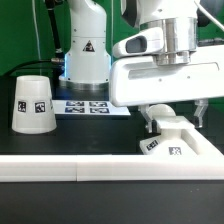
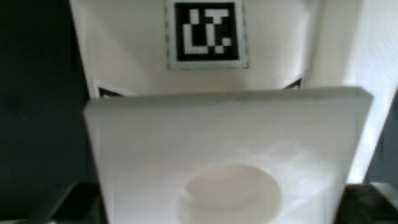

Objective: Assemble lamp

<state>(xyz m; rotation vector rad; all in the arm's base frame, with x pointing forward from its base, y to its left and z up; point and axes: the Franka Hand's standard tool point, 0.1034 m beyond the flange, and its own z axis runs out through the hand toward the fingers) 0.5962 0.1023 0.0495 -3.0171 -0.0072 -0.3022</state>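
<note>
The stepped square lamp base (image 1: 172,143) sits on the black table at the exterior view's right, next to the white front rail. My gripper (image 1: 176,120) is right above it, one finger on each side of its upper step. In the wrist view the base (image 2: 214,120) fills the picture, with a round socket (image 2: 231,195) and a tag (image 2: 206,35). The dark fingertips (image 2: 64,205) touch its two sides. The gripper (image 2: 222,208) is shut on the base. The tapered shade (image 1: 33,103) stands mouth down at the left. The bulb is out of view.
The white robot pedestal (image 1: 85,50) stands at the back middle. The marker board (image 1: 88,106) lies flat in front of it. A white rail (image 1: 60,168) runs along the table's front edge. A green wall is behind.
</note>
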